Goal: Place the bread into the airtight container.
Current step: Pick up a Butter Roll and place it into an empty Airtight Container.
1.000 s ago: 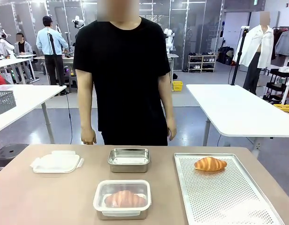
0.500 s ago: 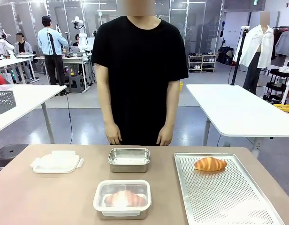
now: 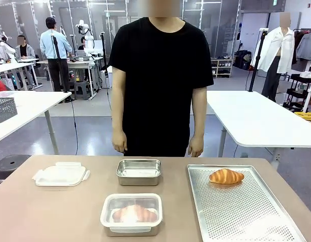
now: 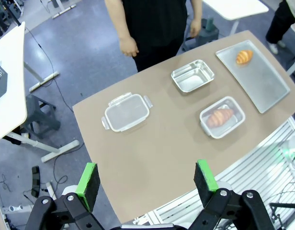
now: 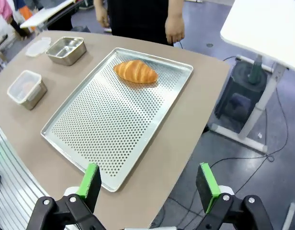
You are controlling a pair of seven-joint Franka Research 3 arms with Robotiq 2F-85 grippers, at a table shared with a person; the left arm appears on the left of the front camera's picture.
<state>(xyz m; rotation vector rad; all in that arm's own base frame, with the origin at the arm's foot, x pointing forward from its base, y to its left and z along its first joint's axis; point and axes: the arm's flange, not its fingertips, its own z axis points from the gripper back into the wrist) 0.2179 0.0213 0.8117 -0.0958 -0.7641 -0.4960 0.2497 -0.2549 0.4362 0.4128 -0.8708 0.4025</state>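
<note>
A golden croissant [image 3: 225, 176] [image 5: 135, 71] [image 4: 243, 56] lies at the far end of the perforated metal tray [image 3: 246, 217] [image 5: 99, 129]. An open steel container [image 3: 139, 172] [image 4: 193, 75] [image 5: 67, 50] sits mid-table, nothing in it. Nearer me, a lidded container [image 3: 131, 214] [image 4: 222, 117] [image 5: 26, 88] holds another croissant. A loose clear lid [image 3: 61, 174] [image 4: 126, 111] rests at the left. My left gripper [image 4: 146, 178] hangs open high above the table. My right gripper [image 5: 148, 186] is open too, above the tray's near corner.
A person in a black shirt [image 3: 160, 75] stands at the table's far edge, hands [image 3: 119, 146] hanging at their sides. White tables stand behind at left [image 3: 24, 106] and right [image 3: 256, 121]. A ribbed metal rail [image 4: 253, 182] runs along my side of the table.
The person has stepped to the right along the far edge and now stands behind the steel container. Nothing on the table has moved.
</note>
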